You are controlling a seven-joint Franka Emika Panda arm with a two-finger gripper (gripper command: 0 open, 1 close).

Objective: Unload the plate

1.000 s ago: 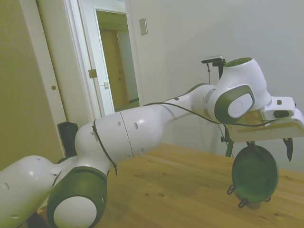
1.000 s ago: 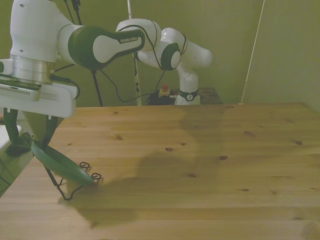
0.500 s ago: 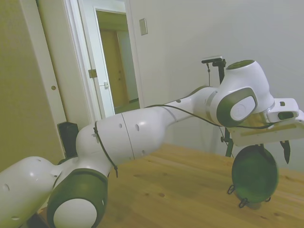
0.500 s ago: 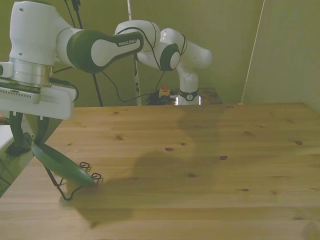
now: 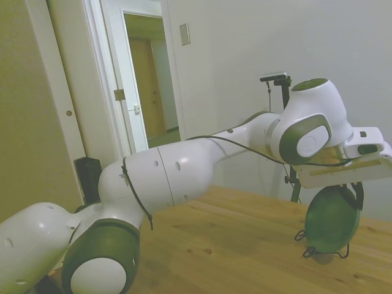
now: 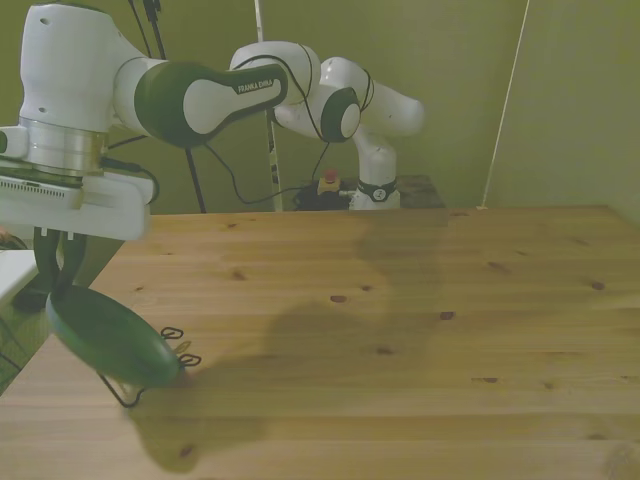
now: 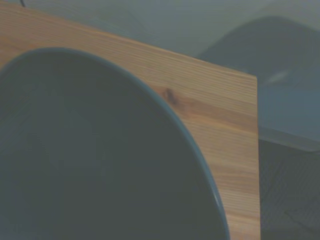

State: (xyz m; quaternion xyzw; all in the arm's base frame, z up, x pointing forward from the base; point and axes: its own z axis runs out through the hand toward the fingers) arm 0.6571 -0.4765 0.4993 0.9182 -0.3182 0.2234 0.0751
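Note:
The dark green plate (image 6: 103, 337) leans in a thin black wire stand (image 6: 173, 333) near the table's corner, at the front view's left. My gripper (image 6: 58, 284) comes down from above and is shut on the plate's upper rim. In the side view the plate (image 5: 331, 220) stands almost on edge under the gripper (image 5: 351, 189), with the wire stand (image 5: 304, 235) still around its lower part. Whether the plate still touches the wire I cannot tell. The plate (image 7: 90, 160) fills most of the wrist view, blurred, over the wood.
The wooden table (image 6: 400, 300) stretches wide toward the front view's right. Its side edge (image 7: 257, 165) runs close beside the plate, with floor beyond. An open door (image 5: 147, 79) shows behind the arm in the side view.
The fingers, earlier spread either side of the plate's rim, have come together on it. The plate has tipped so more of its face shows, and the stand has shifted slightly.

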